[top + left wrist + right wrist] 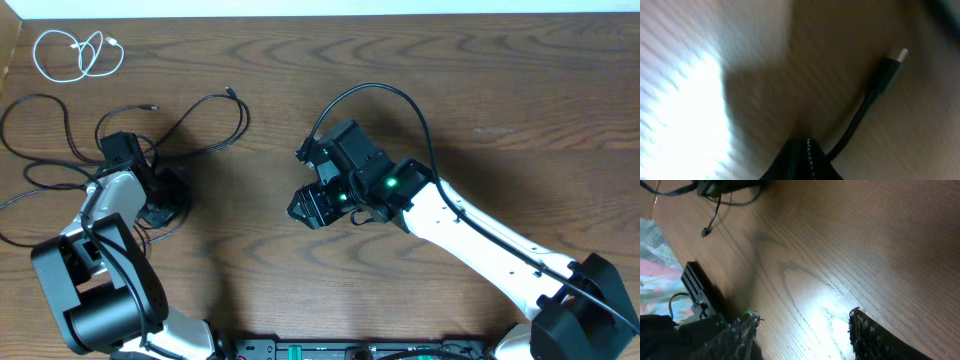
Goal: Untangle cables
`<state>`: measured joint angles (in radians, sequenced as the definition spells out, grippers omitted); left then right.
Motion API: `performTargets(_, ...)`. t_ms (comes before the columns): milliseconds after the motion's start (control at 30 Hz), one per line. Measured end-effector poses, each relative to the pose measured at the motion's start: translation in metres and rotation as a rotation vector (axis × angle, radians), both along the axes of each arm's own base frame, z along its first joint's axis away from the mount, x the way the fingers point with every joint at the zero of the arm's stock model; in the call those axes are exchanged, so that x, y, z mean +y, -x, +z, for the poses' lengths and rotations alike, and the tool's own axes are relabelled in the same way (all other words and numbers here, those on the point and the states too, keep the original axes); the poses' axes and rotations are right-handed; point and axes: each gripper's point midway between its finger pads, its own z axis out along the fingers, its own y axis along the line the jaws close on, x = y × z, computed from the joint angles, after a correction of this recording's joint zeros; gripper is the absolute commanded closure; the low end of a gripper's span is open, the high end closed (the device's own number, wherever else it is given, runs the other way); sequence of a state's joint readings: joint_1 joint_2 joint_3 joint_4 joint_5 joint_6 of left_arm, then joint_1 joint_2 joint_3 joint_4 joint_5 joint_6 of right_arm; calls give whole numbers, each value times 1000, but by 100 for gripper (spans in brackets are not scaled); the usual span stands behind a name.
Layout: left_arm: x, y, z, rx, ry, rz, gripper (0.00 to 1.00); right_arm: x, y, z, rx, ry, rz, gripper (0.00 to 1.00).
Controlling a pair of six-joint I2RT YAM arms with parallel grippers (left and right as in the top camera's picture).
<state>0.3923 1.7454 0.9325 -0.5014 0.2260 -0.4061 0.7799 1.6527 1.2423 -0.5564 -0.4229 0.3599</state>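
At the left gripper (162,200), black cables (180,135) sprawl in loose loops. Its fingertips (805,159) look pressed together on one black cable (860,112) just short of the plug (890,70), likely to draw that end free, though the view is blurred. Well right of the left gripper, the right gripper (305,208) hangs spread over bare table (500,80), probably ready for a second strand; the white cable (78,52) lies coiled apart, up-left.

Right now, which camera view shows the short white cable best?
The overhead view: the white cable lies coiled and whole at the far left corner of the table, apart from the black cables. Neither wrist view shows it; both see only black cable.
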Motion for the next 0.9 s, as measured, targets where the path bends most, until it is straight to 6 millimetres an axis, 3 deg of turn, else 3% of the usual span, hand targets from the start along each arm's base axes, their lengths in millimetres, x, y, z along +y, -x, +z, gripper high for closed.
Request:
performTargets(167, -7, 20, 0, 70, 45, 28, 92, 0, 0, 0, 0, 0, 0, 47)
performTargets(300, 5, 27, 10, 58, 25, 93, 93, 0, 0, 0, 0, 1, 0, 47)
performTargets(367, 14, 25, 26, 7, -4, 113, 92, 0, 0, 0, 0, 2, 0, 47)
performTargets(533, 30, 14, 90, -198, -117, 147, 93, -1, 1, -1, -5, 5, 9, 47)
performTargets(700, 47, 10, 119, -287, -230, 181, 92, -1, 0, -1, -17, 7, 20, 46)
performTargets(800, 61, 11, 121, -279, -299, 211, 75, -1, 0, -1, -26, 9, 28, 50)
performTargets(900, 74, 14, 117, -250, -363, 249, 36, -1, 0, -1, -31, 12, 36, 51)
